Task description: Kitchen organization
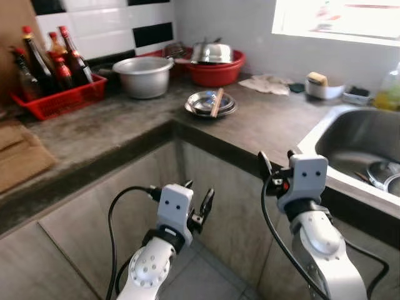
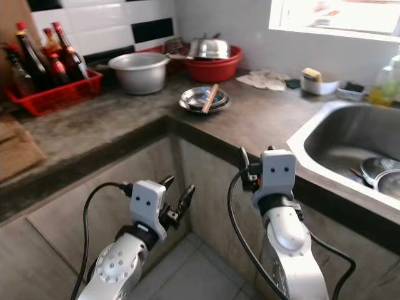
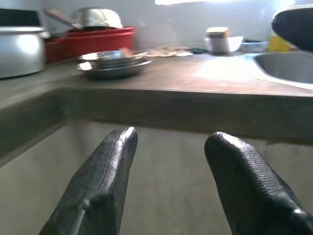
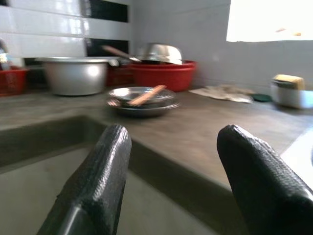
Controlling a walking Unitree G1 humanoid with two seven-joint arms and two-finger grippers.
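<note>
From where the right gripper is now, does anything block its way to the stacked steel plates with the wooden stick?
Only the grey countertop edge: the right gripper sits at that edge. Bare counter lies before the stacked steel plates.

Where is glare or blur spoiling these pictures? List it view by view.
Eye views: the bright window is blown out. Left wrist view: glare whitens the grey stone countertop. Right wrist view: the stacked steel plates look soft; the open right gripper looks sharp.
</note>
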